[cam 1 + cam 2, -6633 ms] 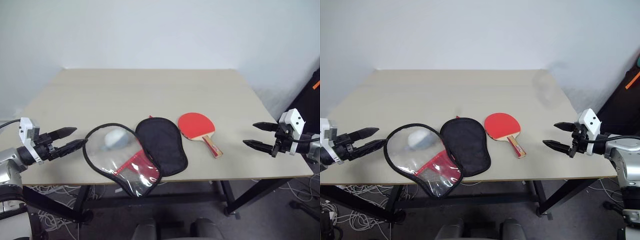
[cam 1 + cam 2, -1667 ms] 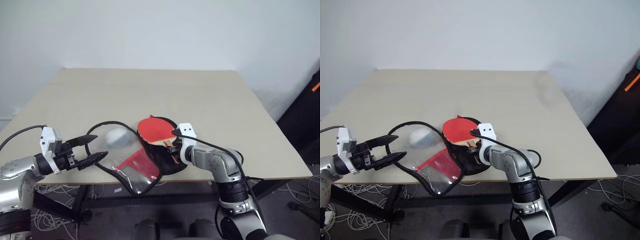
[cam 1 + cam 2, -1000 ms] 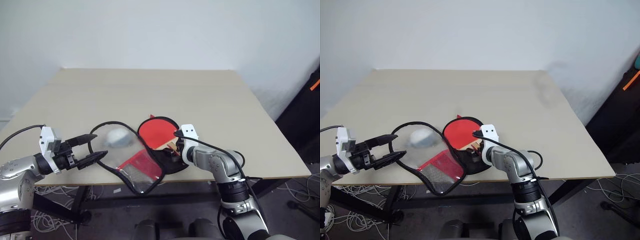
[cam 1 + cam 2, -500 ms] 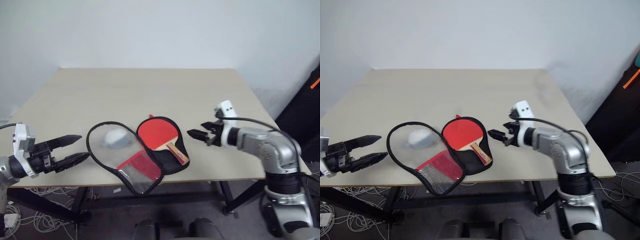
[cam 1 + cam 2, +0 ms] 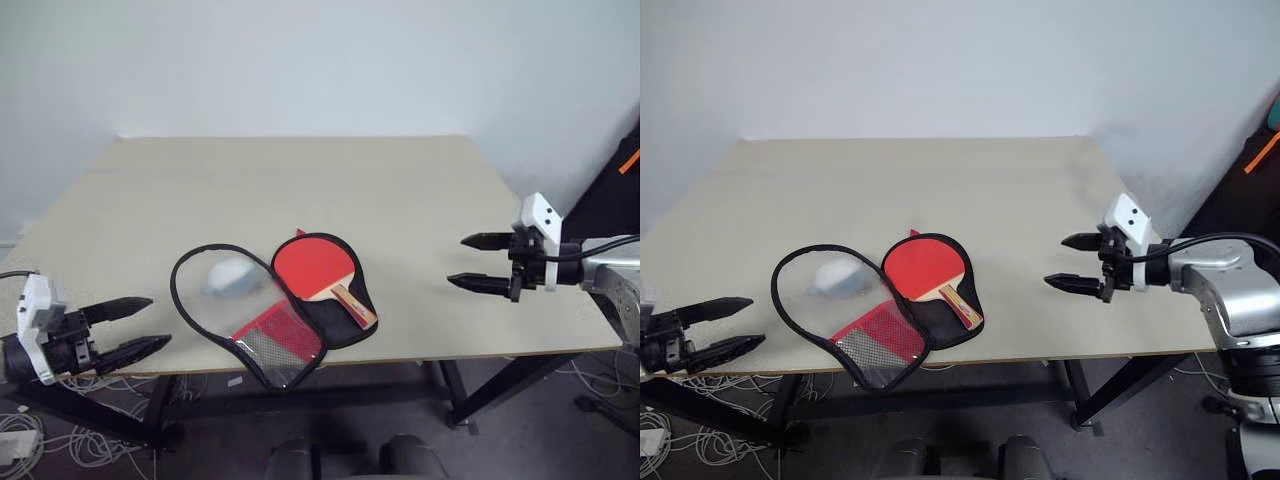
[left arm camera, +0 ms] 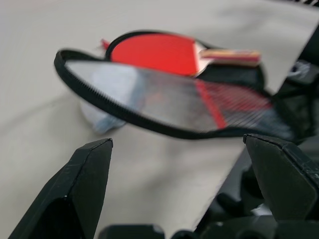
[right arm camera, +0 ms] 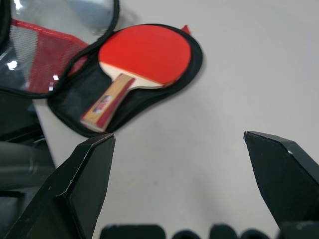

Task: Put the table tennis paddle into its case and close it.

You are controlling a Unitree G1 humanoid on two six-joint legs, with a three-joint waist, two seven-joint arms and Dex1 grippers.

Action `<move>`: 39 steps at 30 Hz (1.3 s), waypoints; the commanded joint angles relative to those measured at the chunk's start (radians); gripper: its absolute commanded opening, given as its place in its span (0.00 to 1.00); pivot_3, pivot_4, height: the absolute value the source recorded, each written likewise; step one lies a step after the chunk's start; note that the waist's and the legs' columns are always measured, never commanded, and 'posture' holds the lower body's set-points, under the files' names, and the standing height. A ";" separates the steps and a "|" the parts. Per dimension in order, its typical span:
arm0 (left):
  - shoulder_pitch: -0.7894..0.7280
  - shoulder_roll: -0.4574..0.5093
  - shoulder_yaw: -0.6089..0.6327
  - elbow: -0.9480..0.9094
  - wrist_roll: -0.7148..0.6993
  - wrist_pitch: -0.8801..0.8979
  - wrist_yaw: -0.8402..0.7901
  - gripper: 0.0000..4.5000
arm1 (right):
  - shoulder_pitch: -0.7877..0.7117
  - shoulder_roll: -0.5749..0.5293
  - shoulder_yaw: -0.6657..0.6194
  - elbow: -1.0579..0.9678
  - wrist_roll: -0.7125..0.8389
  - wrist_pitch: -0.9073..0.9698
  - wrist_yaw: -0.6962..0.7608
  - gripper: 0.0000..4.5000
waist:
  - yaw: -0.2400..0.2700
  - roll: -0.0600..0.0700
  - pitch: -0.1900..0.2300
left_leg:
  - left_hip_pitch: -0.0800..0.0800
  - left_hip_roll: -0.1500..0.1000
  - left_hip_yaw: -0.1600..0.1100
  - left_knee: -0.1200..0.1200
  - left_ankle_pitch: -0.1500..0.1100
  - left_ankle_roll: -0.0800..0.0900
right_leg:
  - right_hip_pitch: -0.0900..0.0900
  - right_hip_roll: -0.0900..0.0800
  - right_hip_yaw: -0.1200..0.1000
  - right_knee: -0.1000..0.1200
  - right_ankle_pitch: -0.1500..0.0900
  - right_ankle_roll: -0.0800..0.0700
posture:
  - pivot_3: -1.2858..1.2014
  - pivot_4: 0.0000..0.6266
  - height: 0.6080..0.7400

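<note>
I'm seeing the red-faced, wooden-handled table tennis paddle (image 5: 318, 270) lying on the black half of the soft zip case (image 5: 268, 318), whose clear-windowed flap is lying open; both grippers (image 5: 124, 326) (image 5: 480, 262) are hanging spread and empty, so closing is remaining.

Beige table (image 5: 300, 180), floor cables (image 5: 100, 440)

The far half of the bench (image 5: 300, 170) and its right side were left bare, so free passage was offered there. Near the front edge, left of centre, the way was blocked by the opened case (image 5: 250, 330) with the table tennis paddle (image 5: 318, 272) laid on its black half.
</note>
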 commanded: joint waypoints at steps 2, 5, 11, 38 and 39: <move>-0.004 -0.018 -0.023 -0.022 0.012 -0.002 0.027 1.00 | -0.022 -0.011 -0.019 -0.008 0.002 -0.029 0.019 1.00 | 0.003 0.000 0.000 | -0.001 0.000 0.000 0.000 0.000 0.000 | -0.001 0.001 0.000 0.000 0.001 -0.002 | 0.52 0.00 1.00; -0.005 -0.028 -0.030 -0.014 0.007 0.007 0.032 1.00 | -0.015 -0.011 -0.019 -0.004 -0.001 -0.031 0.023 1.00 | 0.005 -0.001 0.000 | -0.001 0.000 0.000 0.000 0.000 0.000 | -0.001 0.001 0.000 0.000 0.002 -0.003 | 0.52 0.00 1.00; -0.010 -0.035 -0.048 0.022 0.013 0.044 0.048 0.81 | -0.018 -0.001 -0.022 0.001 -0.004 -0.024 0.007 1.00 | 0.007 0.000 0.000 | -0.001 0.000 0.000 0.001 0.000 0.000 | -0.001 0.001 0.000 0.001 0.001 -0.002 | 0.52 0.00 1.00; -0.353 -0.415 -0.390 -0.128 -0.067 0.354 0.347 0.34 | 0.029 -0.014 -0.043 -0.019 0.014 0.006 0.001 1.00 | 0.012 -0.001 -0.001 | -0.001 -0.001 -0.003 0.009 0.003 0.005 | 0.008 0.004 -0.001 0.002 0.001 0.001 | 0.52 0.00 1.00; -0.384 -0.444 -0.409 -0.115 -0.054 0.360 0.374 0.34 | 0.030 -0.013 -0.043 -0.022 0.015 0.009 0.000 1.00 | 0.012 -0.001 -0.001 | -0.001 -0.001 -0.004 0.010 0.003 0.005 | 0.009 0.004 -0.001 0.002 0.001 0.001 | 0.52 0.00 1.00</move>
